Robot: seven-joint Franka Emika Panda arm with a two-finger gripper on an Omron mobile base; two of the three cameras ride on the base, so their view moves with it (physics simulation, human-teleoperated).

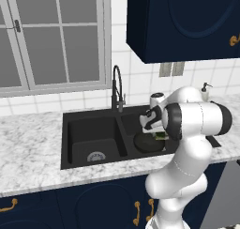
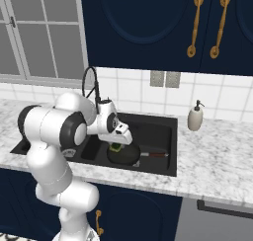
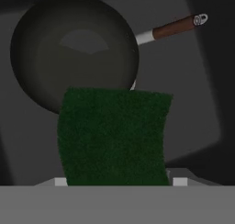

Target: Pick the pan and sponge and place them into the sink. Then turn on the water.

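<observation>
1. Pan point(image 3: 73, 53) lies in the sink's point(image 1: 70, 143) right basin.
2. Gripper point(image 2: 116, 145) hangs over that basin, fingers clamped on the sponge point(image 3: 114, 136).
3. Next: keep hold of it, then lower it to the pan to scrub.

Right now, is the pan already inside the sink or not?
Inside. The pan lies flat on the floor of the sink's right basin, its handle along the floor, in both base views.

Home kitchen, rendered.
A black double-basin sink point(image 1: 93, 134) sits in a marble counter point(image 1: 28, 143), with navy cabinets point(image 2: 148, 22), white tiled wall point(image 2: 133, 92) and a window point(image 1: 47, 35).
</observation>
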